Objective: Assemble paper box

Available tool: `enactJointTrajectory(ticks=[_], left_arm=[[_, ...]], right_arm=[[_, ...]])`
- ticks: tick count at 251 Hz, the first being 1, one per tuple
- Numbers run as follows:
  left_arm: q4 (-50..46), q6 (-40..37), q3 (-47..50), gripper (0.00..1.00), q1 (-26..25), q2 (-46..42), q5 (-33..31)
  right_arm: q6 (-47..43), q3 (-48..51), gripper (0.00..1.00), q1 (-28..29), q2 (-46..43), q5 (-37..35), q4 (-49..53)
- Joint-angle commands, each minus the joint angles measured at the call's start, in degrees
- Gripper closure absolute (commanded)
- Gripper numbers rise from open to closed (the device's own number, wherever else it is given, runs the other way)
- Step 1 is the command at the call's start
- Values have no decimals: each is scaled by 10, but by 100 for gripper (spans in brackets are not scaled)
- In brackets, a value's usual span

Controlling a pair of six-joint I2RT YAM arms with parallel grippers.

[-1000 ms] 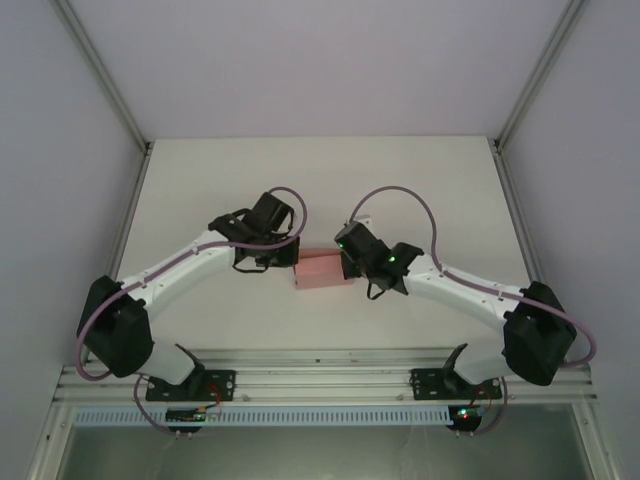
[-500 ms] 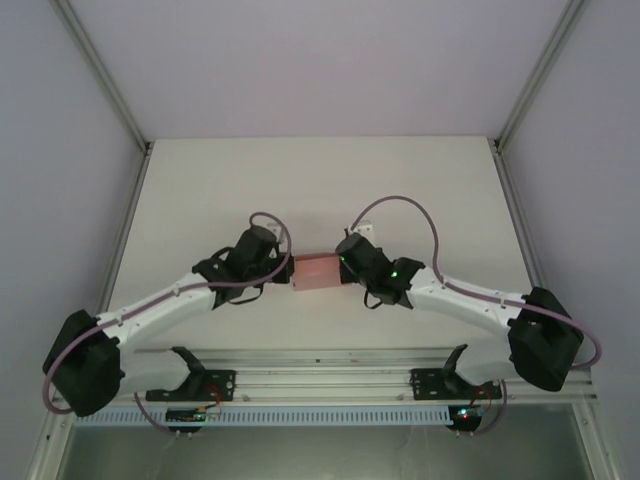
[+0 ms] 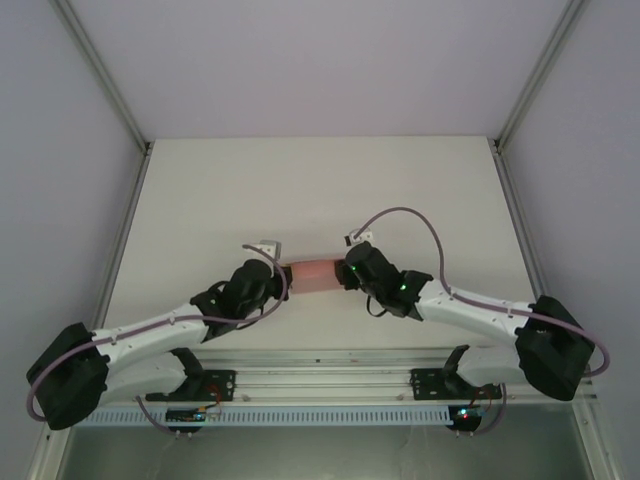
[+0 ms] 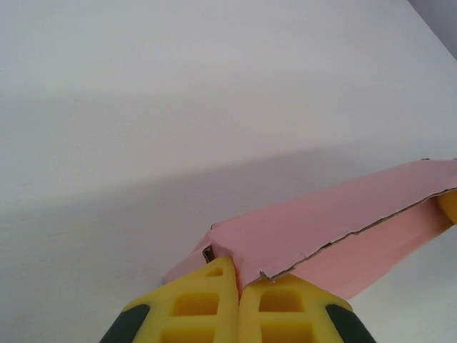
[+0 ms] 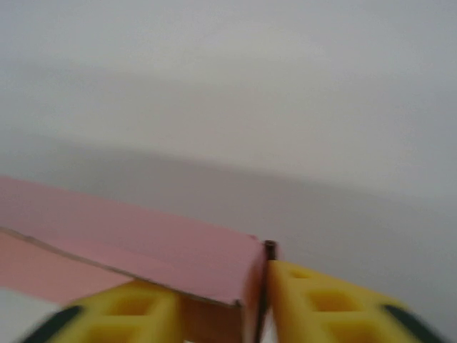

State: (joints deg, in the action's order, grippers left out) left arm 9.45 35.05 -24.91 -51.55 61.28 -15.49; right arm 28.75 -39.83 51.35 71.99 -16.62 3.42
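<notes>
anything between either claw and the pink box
Nothing visible does. The left claw is pinched onto one end of the paper box, and its other end sits between the fingers of the right claw.

Inspection found no text, label, brand mark, number or sign that could be read from where I stood. The paper box (image 3: 315,272) showed plain pink faces; the table (image 3: 320,180) was unmarked white.

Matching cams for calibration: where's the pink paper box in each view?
Top external: paper box at mid-table.
Left wrist: paper box runs from bottom centre to the right edge.
Right wrist: paper box lower left, ending near bottom centre.
Shared landmark: white table under it.
</notes>
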Motion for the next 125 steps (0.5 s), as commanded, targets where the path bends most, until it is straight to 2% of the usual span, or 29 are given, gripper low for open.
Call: enactJointTrajectory(ticks=[1,14,25,31,59,125], left_arm=[[-98,-11,24,100,-9,24,-6],[-102,-12,16,100,-12,34,-19],[-110,-13,6,100,-14,42,-28],[-113,-16,3,100,-15,45,-31],[-115,-22,-4,100,-19,53,-42],[-129,-21,-30,100,-27,58,-72]], right_arm=[[-19,-28,38,-17,-17,70,60],[-20,-41,27,-27,-18,89,66],[-18,-51,11,-38,-17,107,68],[-16,-54,6,-43,-16,113,69],[-6,-65,5,-67,-13,137,61],[-22,-52,1,-100,-25,262,12]])
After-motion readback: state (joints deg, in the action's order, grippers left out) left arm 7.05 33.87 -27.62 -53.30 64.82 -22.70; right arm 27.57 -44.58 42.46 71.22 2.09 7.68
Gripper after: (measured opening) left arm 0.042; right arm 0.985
